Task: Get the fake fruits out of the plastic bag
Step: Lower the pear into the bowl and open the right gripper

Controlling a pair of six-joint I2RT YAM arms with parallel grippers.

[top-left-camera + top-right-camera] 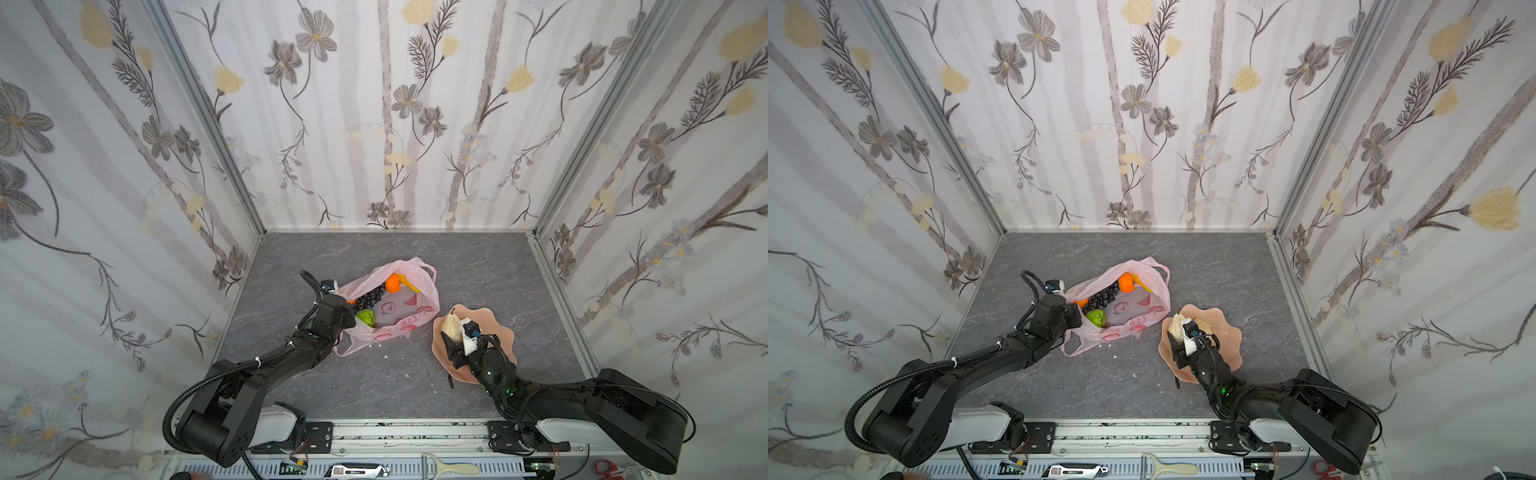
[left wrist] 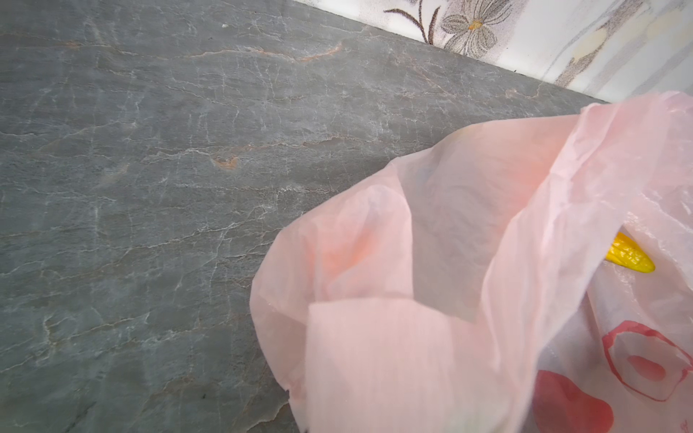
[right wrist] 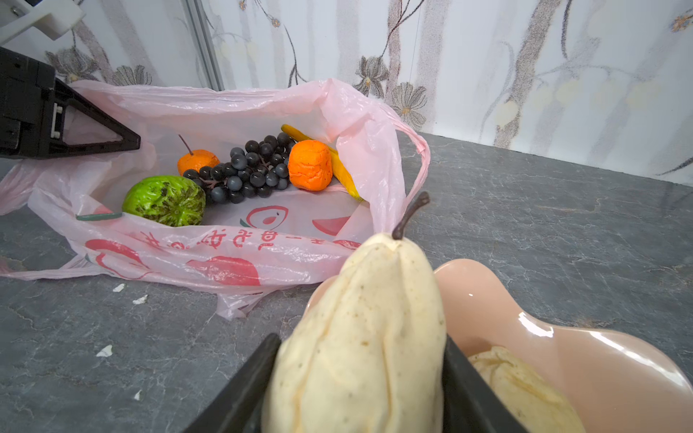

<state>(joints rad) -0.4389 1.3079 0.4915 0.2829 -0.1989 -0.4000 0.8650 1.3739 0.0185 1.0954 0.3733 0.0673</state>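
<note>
The pale-pink plastic bag (image 1: pixel 401 326) lies open on the grey table. My left gripper (image 1: pixel 348 311) is shut on the bag's left rim; in the left wrist view the plastic (image 2: pixel 412 356) hides its jaws. Inside the bag lie a green fruit (image 3: pixel 165 200), dark grapes (image 3: pixel 247 174), two oranges (image 3: pixel 310 165) (image 3: pixel 197 161) and a yellow banana (image 3: pixel 342 173). My right gripper (image 3: pixel 360 378) is shut on a beige pear (image 1: pixel 452 327), stem pointing away, over the far-left part of the peach dish (image 1: pixel 498 336). Another beige pear (image 3: pixel 521 390) rests in the dish.
Flowered walls close the table on three sides. White crumbs (image 1: pixel 386 356) lie in front of the bag, and a dark stem-like bit (image 1: pixel 450 381) lies by the dish's front edge. A peeler (image 1: pixel 453 469) and red scissors (image 1: pixel 606 467) lie beyond the front rail.
</note>
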